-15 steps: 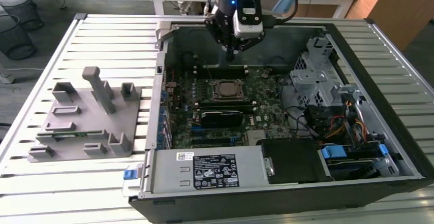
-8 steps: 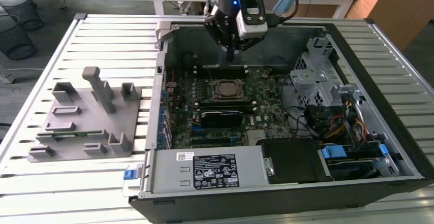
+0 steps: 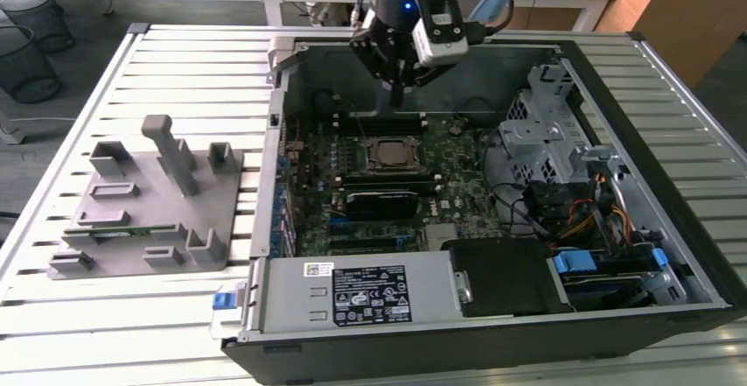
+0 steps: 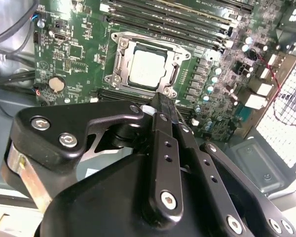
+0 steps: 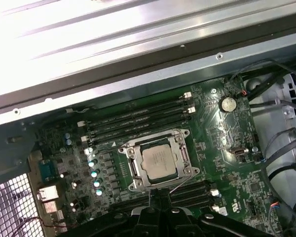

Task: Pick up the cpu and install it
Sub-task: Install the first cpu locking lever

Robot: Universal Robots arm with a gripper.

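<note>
at the exterior view's left a grey holder tray (image 3: 152, 202) lies on the slatted table (image 3: 187, 62), just beside the open case (image 3: 278, 97). in the middle of the case the cpu (image 3: 390, 156) (image 4: 147, 69) (image 5: 159, 163) sits flat in its socket (image 4: 117, 59) on the green board (image 3: 461, 154), silver top up. the gripper (image 3: 401, 99) (image 4: 160, 101) hangs above the far part of the board, apart from the cpu, its claw pressed together with nothing in it. right of the board stands a metal drive cage (image 3: 540, 123).
</note>
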